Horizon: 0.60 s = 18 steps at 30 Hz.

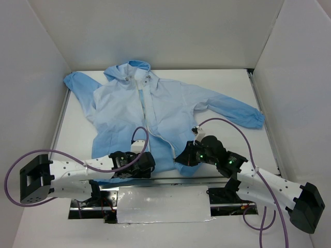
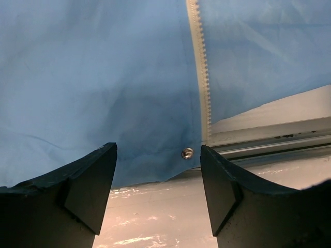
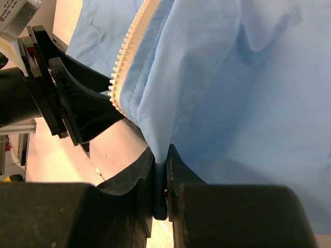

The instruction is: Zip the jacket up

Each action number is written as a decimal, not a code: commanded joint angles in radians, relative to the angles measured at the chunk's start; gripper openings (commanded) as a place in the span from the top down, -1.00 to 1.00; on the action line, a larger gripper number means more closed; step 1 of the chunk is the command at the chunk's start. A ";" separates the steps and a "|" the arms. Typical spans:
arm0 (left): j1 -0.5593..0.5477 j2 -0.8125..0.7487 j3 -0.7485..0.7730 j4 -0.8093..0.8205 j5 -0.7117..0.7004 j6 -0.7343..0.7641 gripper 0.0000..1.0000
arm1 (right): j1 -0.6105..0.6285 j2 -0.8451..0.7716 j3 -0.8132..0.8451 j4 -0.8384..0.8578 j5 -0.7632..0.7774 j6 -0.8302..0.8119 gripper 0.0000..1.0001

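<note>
The light-blue hooded jacket [image 1: 155, 111] lies flat on the table with its hood at the far end and its front partly unzipped. My left gripper [image 1: 148, 163] hovers at the near hem, left of the zipper. In the left wrist view that gripper [image 2: 158, 191] is open with nothing between its fingers. Just beyond its tips are the hem with a metal snap [image 2: 187, 153] and the white zipper strip [image 2: 202, 72]. My right gripper [image 3: 164, 168] is shut on a fold of jacket fabric at the hem, beside the toothed zipper edge [image 3: 125, 64]. In the top view it [image 1: 184, 157] sits right of the zipper.
White walls [image 1: 36, 57] box in the table on three sides. A metal rail [image 2: 279, 144] runs along the near edge, and a shiny foil-covered plate [image 1: 163, 204] lies between the arm bases. Purple cables [image 1: 235, 129] loop over both arms.
</note>
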 commanded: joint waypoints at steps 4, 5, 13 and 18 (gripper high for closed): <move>-0.018 0.063 0.066 0.023 0.018 0.041 -0.53 | -0.005 0.008 0.028 0.008 0.023 -0.020 1.00; -0.023 0.072 0.069 0.029 0.021 0.042 -0.53 | -0.006 0.012 0.030 0.007 0.023 -0.020 1.00; -0.036 0.110 0.060 0.031 0.023 0.028 -0.34 | -0.006 0.010 0.027 0.004 0.021 -0.022 1.00; -0.036 0.095 0.041 0.041 0.023 0.022 -0.20 | -0.006 0.013 0.028 0.004 0.024 -0.022 1.00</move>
